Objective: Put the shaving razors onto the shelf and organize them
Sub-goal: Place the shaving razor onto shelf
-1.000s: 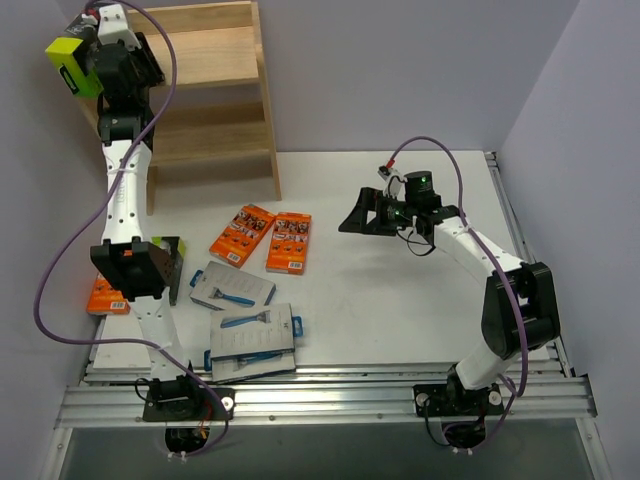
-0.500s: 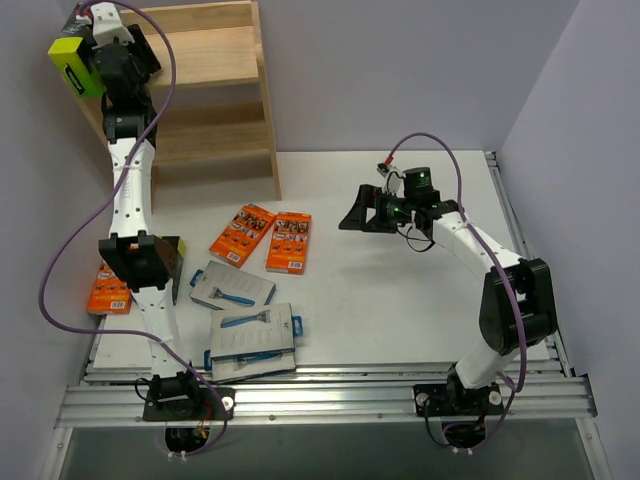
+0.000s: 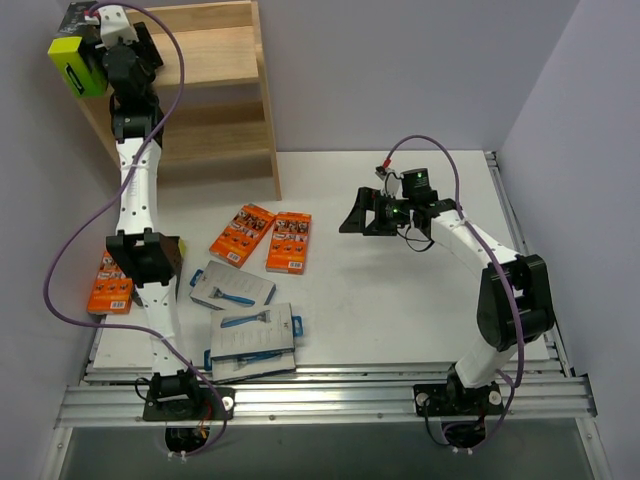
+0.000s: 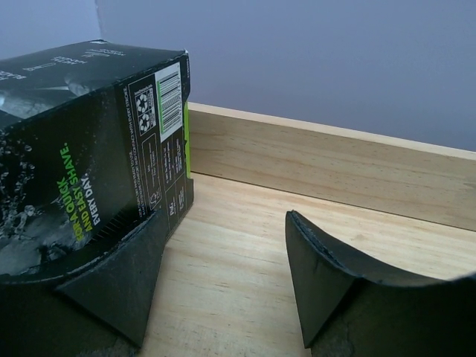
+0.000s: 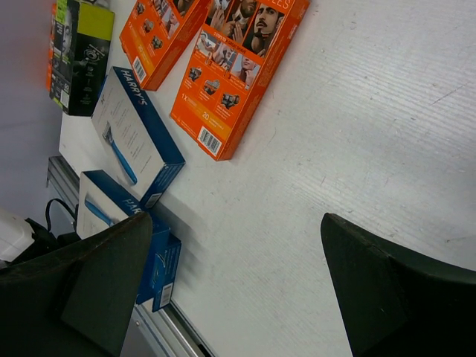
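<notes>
Black with lime-green sides, a razor box (image 4: pixel 89 149) stands at the left end of the wooden shelf (image 4: pixel 335 163), on its top tier. We see the left claw (image 4: pixel 228 219) released, fingers spread, the box just beside one finger. The right claw (image 5: pixel 236 218) hangs spread and empty above the white surface (image 5: pixel 357 134). Orange packs (image 3: pixel 242 234) and grey razor cards (image 3: pixel 232 288) lie on the surface, left of that claw.

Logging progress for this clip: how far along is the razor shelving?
Done: one black box sits on the top tier of the shelf. In hand: nothing; left hand open beside it, right hand open. Left: three orange packs, a second black box, grey cards on the table.
</notes>
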Robot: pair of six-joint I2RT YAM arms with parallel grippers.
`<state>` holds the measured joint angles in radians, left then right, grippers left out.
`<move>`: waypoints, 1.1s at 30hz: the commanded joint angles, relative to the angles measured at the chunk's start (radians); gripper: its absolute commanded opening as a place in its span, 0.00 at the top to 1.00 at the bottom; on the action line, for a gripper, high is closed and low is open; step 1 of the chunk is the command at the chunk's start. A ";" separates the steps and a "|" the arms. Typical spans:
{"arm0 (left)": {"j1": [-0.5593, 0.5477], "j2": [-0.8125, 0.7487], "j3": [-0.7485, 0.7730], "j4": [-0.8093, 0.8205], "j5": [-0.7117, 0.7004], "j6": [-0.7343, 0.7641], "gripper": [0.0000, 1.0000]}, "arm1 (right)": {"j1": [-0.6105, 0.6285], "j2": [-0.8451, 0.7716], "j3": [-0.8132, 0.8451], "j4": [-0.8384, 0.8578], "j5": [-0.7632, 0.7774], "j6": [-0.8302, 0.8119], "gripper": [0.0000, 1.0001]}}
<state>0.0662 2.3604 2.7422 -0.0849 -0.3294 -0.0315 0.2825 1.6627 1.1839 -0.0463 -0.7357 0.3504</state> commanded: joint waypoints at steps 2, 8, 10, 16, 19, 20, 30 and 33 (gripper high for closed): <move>0.009 0.057 -0.003 -0.049 -0.030 0.030 0.24 | 0.004 -0.001 0.036 -0.014 0.002 -0.019 0.08; 0.004 0.043 -0.006 -0.061 0.001 0.021 0.06 | 0.004 -0.020 0.026 -0.009 0.002 -0.018 0.08; -0.005 0.031 -0.007 -0.068 0.012 0.018 0.06 | 0.003 -0.027 0.019 -0.006 0.002 -0.014 0.08; -0.048 -0.013 -0.013 -0.099 0.070 0.004 0.06 | 0.003 -0.064 -0.001 0.002 0.004 -0.007 0.08; -0.055 -0.030 -0.016 -0.114 0.087 -0.010 0.06 | 0.004 -0.089 -0.015 0.005 0.004 -0.002 0.08; -0.055 -0.044 -0.018 -0.116 0.095 -0.011 0.06 | 0.003 -0.102 -0.023 0.008 0.004 -0.001 0.07; -0.149 -0.190 -0.085 -0.199 0.139 -0.033 0.06 | 0.003 -0.170 -0.053 0.014 0.007 0.012 0.07; -0.167 -0.318 -0.238 -0.196 0.128 -0.027 0.06 | 0.004 -0.187 -0.063 0.022 0.009 0.016 0.07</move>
<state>-0.0937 2.1891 2.5725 -0.2546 -0.2062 -0.0452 0.2825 1.5288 1.1320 -0.0418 -0.7280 0.3611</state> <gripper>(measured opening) 0.940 0.928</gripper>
